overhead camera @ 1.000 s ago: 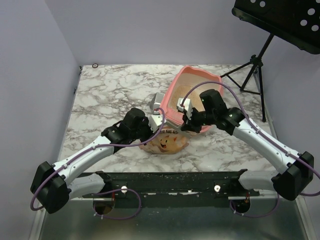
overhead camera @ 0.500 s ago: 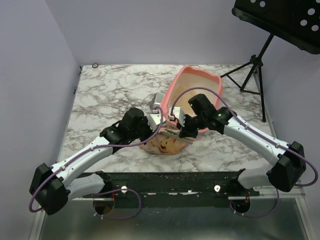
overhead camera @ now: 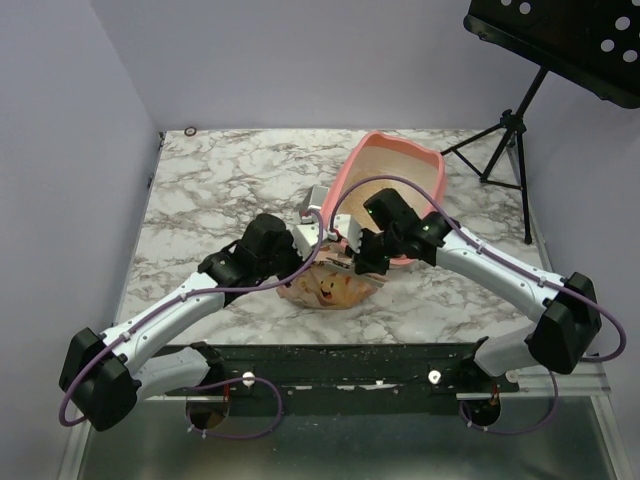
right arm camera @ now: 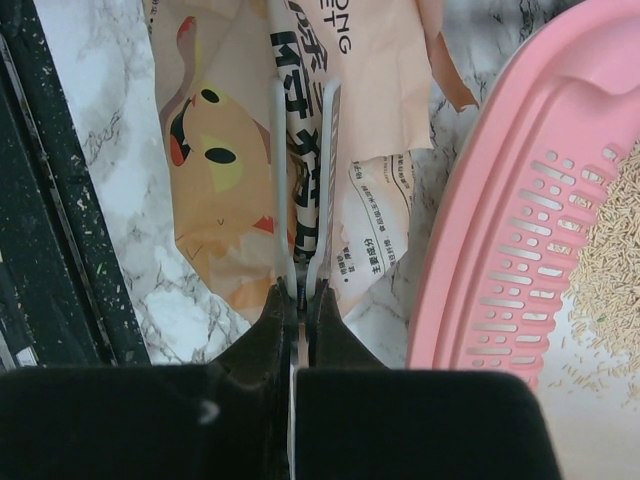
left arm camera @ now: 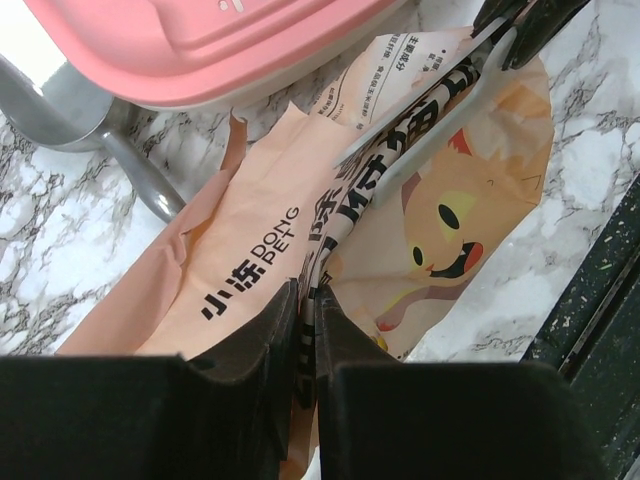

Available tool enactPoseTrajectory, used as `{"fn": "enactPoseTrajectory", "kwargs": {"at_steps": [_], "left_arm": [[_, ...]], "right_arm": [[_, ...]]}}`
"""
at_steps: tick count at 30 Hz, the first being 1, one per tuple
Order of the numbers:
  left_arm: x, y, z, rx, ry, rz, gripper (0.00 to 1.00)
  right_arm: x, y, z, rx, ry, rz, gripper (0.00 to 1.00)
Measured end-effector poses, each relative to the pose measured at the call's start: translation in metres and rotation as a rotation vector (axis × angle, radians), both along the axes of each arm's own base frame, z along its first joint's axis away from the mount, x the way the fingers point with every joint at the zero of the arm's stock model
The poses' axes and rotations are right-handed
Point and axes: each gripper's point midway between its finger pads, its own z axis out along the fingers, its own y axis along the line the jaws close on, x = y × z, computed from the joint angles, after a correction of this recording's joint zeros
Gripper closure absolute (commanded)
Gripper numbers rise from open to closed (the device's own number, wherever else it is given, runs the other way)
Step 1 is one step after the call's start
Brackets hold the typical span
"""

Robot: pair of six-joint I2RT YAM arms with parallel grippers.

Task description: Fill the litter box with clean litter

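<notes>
The pink litter box [overhead camera: 440,168] stands at the back right with beige litter [overhead camera: 395,165] in it. Its rim shows in the left wrist view [left arm camera: 200,50], and rim [right arm camera: 500,230] and litter [right arm camera: 610,260] show in the right wrist view. The orange cat-face bag [overhead camera: 335,288] lies in front of it. My left gripper [overhead camera: 305,245] is shut on a fold of the bag [left arm camera: 250,230], fingertips together [left arm camera: 308,290]. My right gripper [overhead camera: 348,250] is shut [right arm camera: 300,295] on a thin grey two-rail clip [right arm camera: 305,180] lying over the bag [right arm camera: 220,130].
A grey metal scoop [overhead camera: 318,198] lies on the marble just left of the litter box, also in the left wrist view [left arm camera: 60,110]. A black rail [overhead camera: 350,365] runs along the near table edge. A black music stand [overhead camera: 510,130] stands at the back right.
My right gripper has moved left and toward me, from above the litter box's near rim down onto the bag beside my left gripper. The left arm has hardly moved.
</notes>
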Motion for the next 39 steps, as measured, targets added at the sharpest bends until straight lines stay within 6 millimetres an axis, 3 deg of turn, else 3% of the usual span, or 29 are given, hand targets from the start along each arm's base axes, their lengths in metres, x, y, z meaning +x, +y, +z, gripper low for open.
{"fn": "enactPoseTrajectory", "kwargs": {"at_steps": [3, 6, 10, 14, 17, 19, 20, 21, 26, 27, 28, 29, 34, 39], "left_arm": [[0.0, 0.0, 0.0, -0.002, 0.002, 0.006, 0.81], [0.0, 0.0, 0.001, -0.006, 0.006, 0.012, 0.81], [0.002, 0.002, 0.002, -0.007, 0.0, 0.021, 0.81], [0.002, 0.002, 0.002, -0.005, -0.006, 0.019, 0.81], [0.002, 0.002, 0.002, -0.003, -0.008, 0.017, 0.8], [0.002, 0.002, 0.002, -0.003, -0.009, 0.017, 0.78], [0.003, 0.002, 0.002, -0.002, -0.01, 0.019, 0.76], [0.003, 0.002, 0.003, -0.001, -0.011, 0.02, 0.73], [0.004, 0.003, 0.008, -0.008, -0.026, 0.028, 0.53], [0.004, 0.004, 0.011, -0.016, -0.035, 0.028, 0.4], [0.004, 0.004, 0.014, -0.023, -0.041, 0.029, 0.16], [0.003, 0.004, 0.018, -0.032, -0.048, 0.029, 0.01], [0.007, 0.001, 0.056, -0.087, -0.104, 0.035, 0.01], [0.022, 0.002, 0.107, -0.132, -0.193, 0.095, 0.01]], "right_arm": [[0.0, 0.0, 0.001, -0.001, 0.003, -0.008, 0.74], [-0.002, 0.0, 0.003, -0.004, 0.019, -0.018, 0.57], [-0.005, 0.001, 0.004, -0.005, 0.041, -0.033, 0.39], [-0.008, 0.002, 0.011, 0.015, 0.036, -0.051, 0.33], [-0.007, 0.002, 0.03, 0.069, -0.014, -0.069, 0.32], [-0.005, 0.001, 0.054, 0.128, -0.072, -0.093, 0.3], [-0.005, 0.0, 0.066, 0.159, -0.101, -0.102, 0.23], [-0.004, -0.001, 0.077, 0.193, -0.13, -0.109, 0.01], [-0.006, -0.005, 0.118, 0.338, -0.214, -0.165, 0.0], [-0.005, -0.005, 0.123, 0.359, -0.22, -0.184, 0.0], [-0.003, -0.005, 0.128, 0.376, -0.225, -0.207, 0.0], [0.0, -0.006, 0.131, 0.387, -0.227, -0.238, 0.0], [0.022, -0.01, 0.143, 0.41, -0.225, -0.427, 0.0], [0.033, -0.014, 0.171, 0.483, -0.235, -0.549, 0.0]]}}
